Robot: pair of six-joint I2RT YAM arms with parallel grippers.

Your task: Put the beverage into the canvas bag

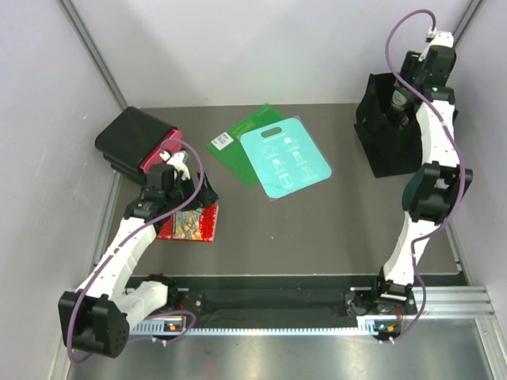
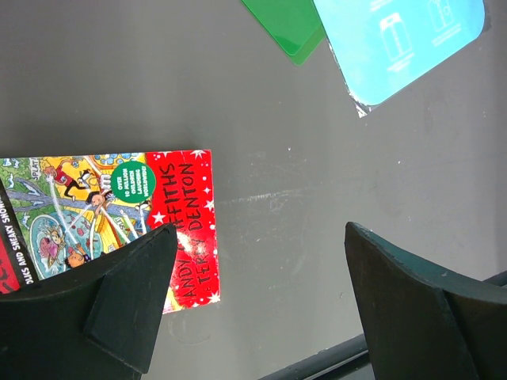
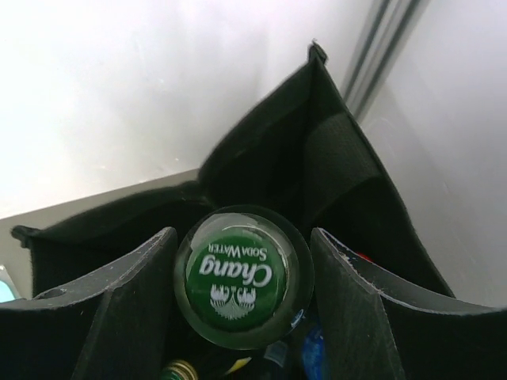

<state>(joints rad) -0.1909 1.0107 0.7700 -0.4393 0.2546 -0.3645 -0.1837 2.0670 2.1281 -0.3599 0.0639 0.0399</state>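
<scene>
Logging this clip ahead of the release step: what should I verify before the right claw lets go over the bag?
1. Grip: right claw clamps the soda water bottle from both sides: ok.
2. Position: bottle sits within the walls of the canvas bag: ok.
3. Bag sides upright, mouth open: ok.
4. Free room beneath the bottle: cannot tell; a gold cap shows below it.
5. Other arm: left claw open, far from the bag, over the book: ok.
</scene>
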